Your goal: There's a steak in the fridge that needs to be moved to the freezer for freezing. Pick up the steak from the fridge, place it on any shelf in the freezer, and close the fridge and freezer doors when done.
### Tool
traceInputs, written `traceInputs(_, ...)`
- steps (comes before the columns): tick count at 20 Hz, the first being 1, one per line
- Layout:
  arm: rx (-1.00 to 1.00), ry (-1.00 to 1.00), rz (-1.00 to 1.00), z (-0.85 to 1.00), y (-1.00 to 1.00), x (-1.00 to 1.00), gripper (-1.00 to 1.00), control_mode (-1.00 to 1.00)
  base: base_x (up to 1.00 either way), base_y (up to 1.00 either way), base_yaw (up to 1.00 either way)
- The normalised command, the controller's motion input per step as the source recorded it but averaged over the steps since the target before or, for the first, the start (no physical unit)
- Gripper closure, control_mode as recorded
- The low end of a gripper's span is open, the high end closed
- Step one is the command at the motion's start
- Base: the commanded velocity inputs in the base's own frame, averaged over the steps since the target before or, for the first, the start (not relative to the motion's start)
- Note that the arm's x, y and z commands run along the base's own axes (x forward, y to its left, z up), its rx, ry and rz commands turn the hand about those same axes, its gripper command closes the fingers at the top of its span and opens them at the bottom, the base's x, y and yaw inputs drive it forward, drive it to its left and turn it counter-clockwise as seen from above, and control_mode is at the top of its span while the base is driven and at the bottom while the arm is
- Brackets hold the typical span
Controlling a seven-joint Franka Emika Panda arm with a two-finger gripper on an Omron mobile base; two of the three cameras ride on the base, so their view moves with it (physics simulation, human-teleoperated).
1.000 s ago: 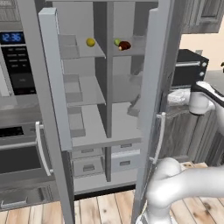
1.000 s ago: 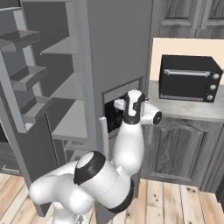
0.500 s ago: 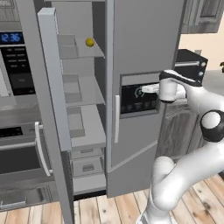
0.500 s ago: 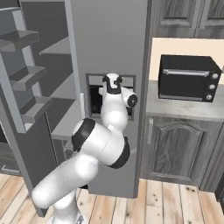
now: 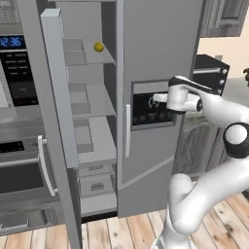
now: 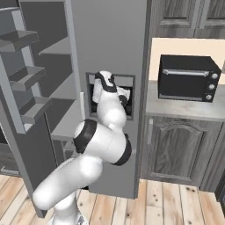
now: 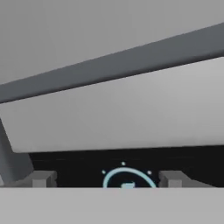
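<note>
The two fingertips (image 7: 41, 179) are seen spread apart in the hand view, with nothing between them; the blue-lit ring (image 7: 128, 178) of the dispenser panel (image 5: 151, 106) shows in the gap. The gripper (image 5: 165, 98) is pressed close against that black panel on the freezer door (image 5: 155, 53), which is seen shut. In the right base view the hand is largely hidden by the arm's own wrist. To the left, the plain fridge door (image 5: 58, 87) stands open, its near edge cut off at the bottom. A yellow ball (image 5: 98, 46) lies on an upper fridge shelf (image 5: 92, 61). The steak cannot be made out; the freezer's inside is hidden behind its closed door. A black oven (image 6: 188, 78) sits on the counter (image 6: 193, 107) to the right.
</note>
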Motion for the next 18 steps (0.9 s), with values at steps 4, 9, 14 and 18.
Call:
traceInputs(4, -0.01, 0.01, -0.08, 0.88, -0.06, -0.84, -1.0, -1.0, 0.0, 0.0, 0.0)
traceInputs(9, -0.02, 0.1, -0.03, 1.0, -0.04, -0.84, -1.0, -1.0, 0.0, 0.0, 0.0)
traceInputs(14, -0.06, 0.14, -0.03, 1.0, -0.19, -0.34, -1.0, -1.0, 0.0, 0.0, 0.0)
traceInputs(18, -0.05, 0.02, -0.05, 1.0, -0.29, -0.27, -1.0, -1.0, 0.0, 0.0, 0.0)
